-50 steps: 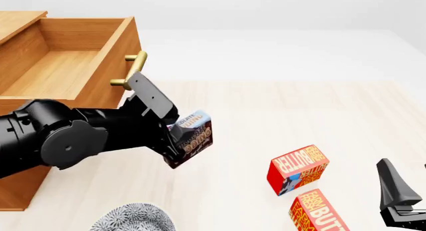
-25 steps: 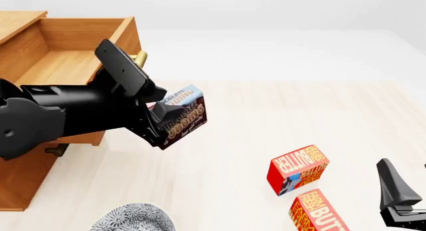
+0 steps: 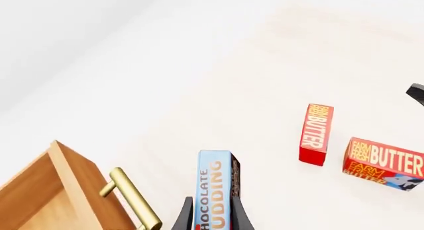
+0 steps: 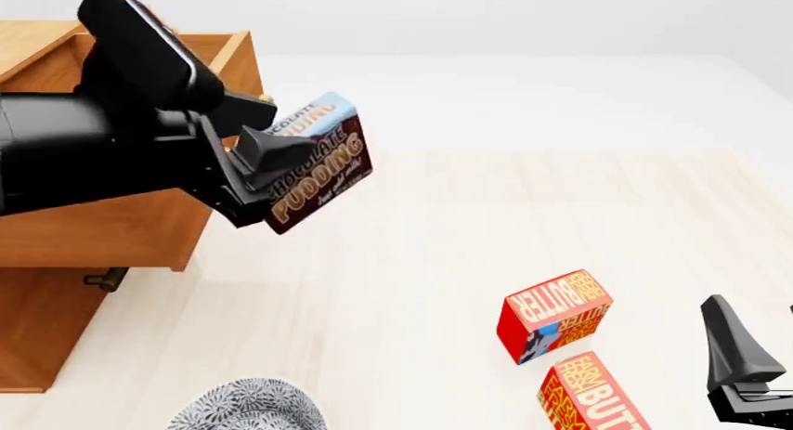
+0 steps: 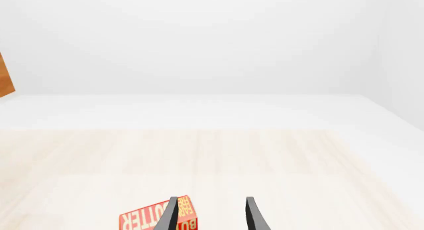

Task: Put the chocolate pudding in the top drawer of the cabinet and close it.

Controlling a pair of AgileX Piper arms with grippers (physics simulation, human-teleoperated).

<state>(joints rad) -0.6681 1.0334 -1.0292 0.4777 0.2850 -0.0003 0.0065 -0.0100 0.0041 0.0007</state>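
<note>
Now the left hand (image 4: 266, 175) is clamped on the pudding (image 4: 316, 165), held in the air, tilted, just beside the brass handle (image 3: 132, 200) of the open top drawer (image 4: 118, 221) of the cabinet (image 4: 37, 328). The right hand (image 5: 210, 215) rests low at the desk's (image 4: 496, 226) near right, fingers spread with nothing between them. Two butter boxes (image 4: 554, 316) lie near it. A patterned bowl (image 4: 248, 407) sits at the near edge.

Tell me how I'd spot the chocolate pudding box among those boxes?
Find the big wooden cabinet on the left with its top drawer pulled out. Just right of it, the left tool holds the chocolate pudding in the air: blue and brown, unlike the two red butter boxes lying on the table.
</note>
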